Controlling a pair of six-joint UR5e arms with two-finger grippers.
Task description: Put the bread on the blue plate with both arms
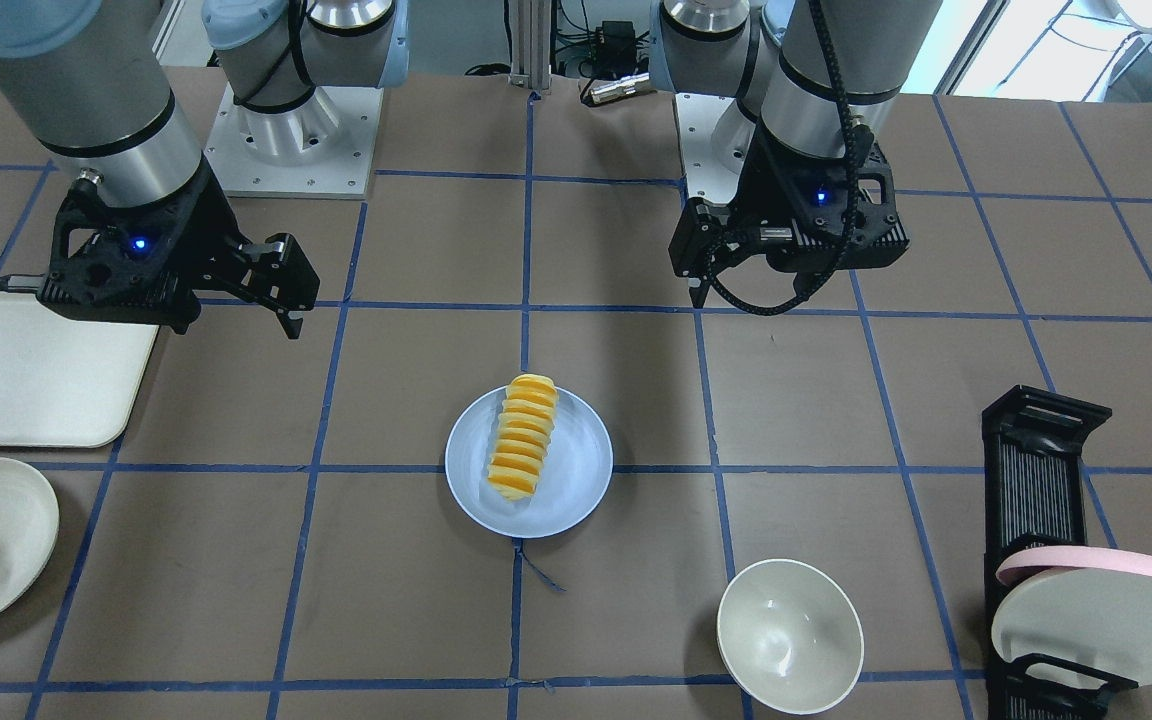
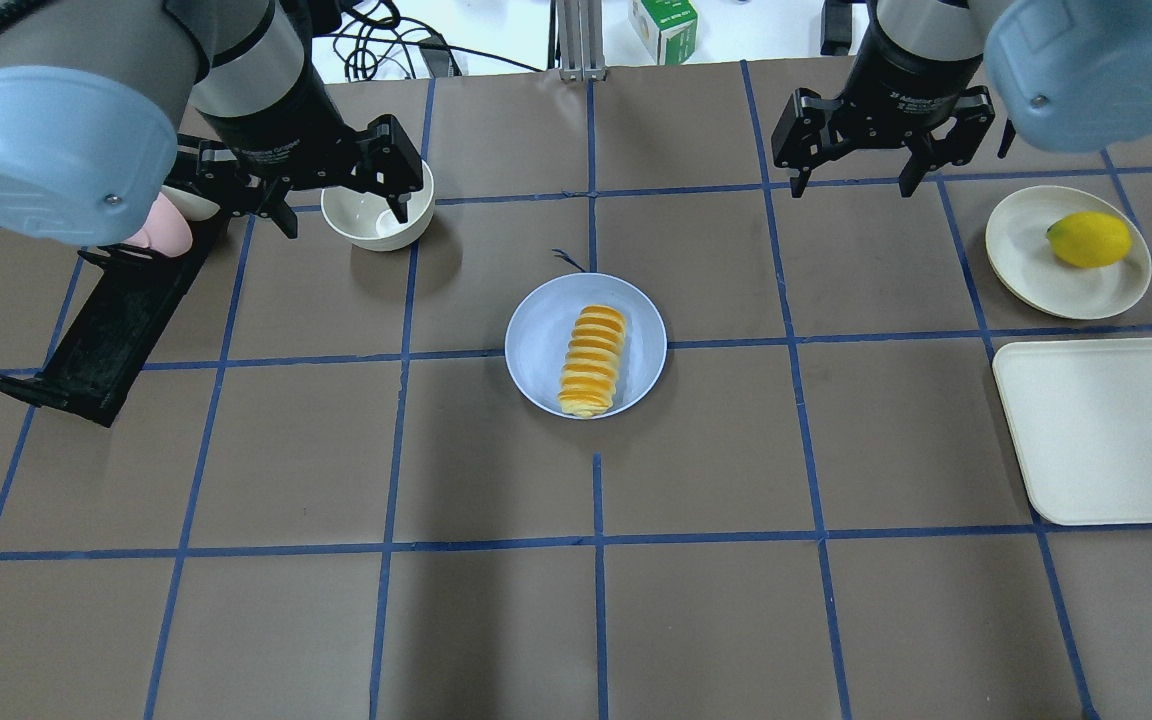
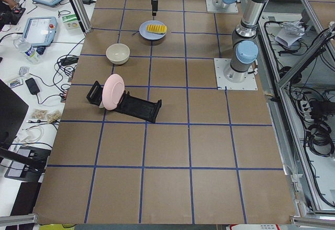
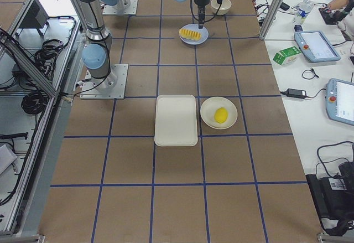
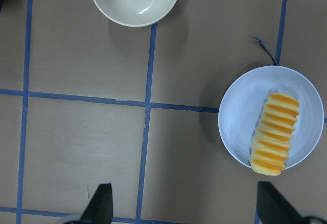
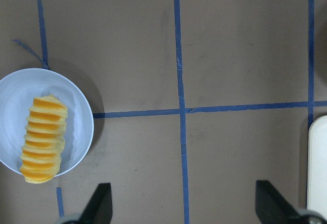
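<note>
The bread (image 2: 593, 347), a ridged orange-yellow loaf, lies lengthwise on the pale blue plate (image 2: 536, 350) at the table's middle. It also shows on the plate (image 1: 576, 490) in the front view, bread (image 1: 524, 437). My left gripper (image 2: 344, 215) is open and empty, held high over bare table, off to the plate's left. My right gripper (image 2: 853, 185) is open and empty, held high to the plate's right. The left wrist view shows the bread (image 5: 273, 133) at the right. The right wrist view shows the bread (image 6: 43, 132) at the left. Neither gripper touches anything.
A white bowl (image 2: 378, 210) stands beyond my left gripper. A black dish rack (image 2: 116, 320) with a pink-rimmed plate (image 1: 1106, 600) is at the far left. An off-white plate (image 2: 1036, 270) with a yellow fruit (image 2: 1089, 240) and a white tray (image 2: 1116, 430) lie at the right.
</note>
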